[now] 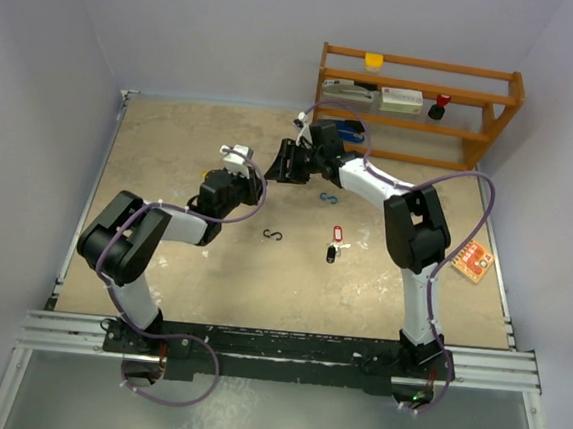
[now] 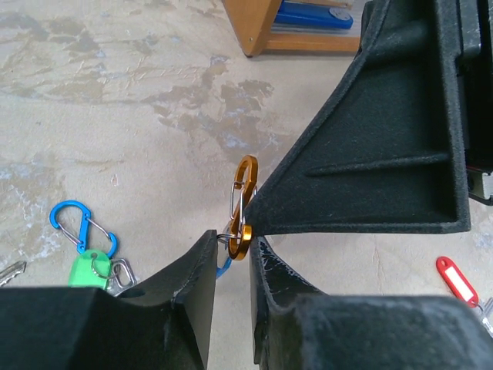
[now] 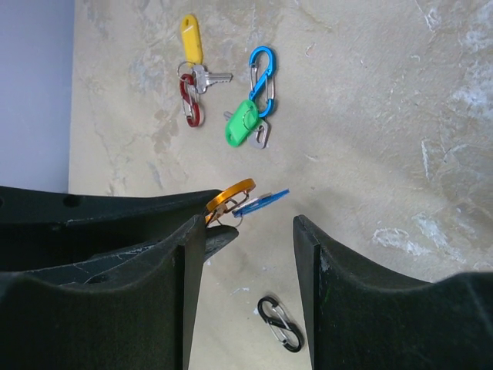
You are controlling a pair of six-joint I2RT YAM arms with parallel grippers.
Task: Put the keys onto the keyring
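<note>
So the left gripper (image 2: pixel 235 239) has its matte black jaws almost together, pinching the bottom loop of a shiny orange clip (image 2: pixel 245 202), an S-shaped metal one standing upright above the mottled beige tabletop (image 2: pixel 115 92). A thin wire ring and a flat blue tag (image 3: pixel 262 202) hang off it. The right gripper (image 3: pixel 249 221) is about half open with nothing between its fingers, one tip just touching the orange clip. Down on the tabletop, a green-tagged key (image 3: pixel 242 123) touches a glossy blue clip (image 3: pixel 262 69), a yellow-tagged key (image 3: pixel 202 73) sits right against a red clip (image 3: pixel 190 100), and a black clip (image 3: pixel 279 324) lies alone.
</note>
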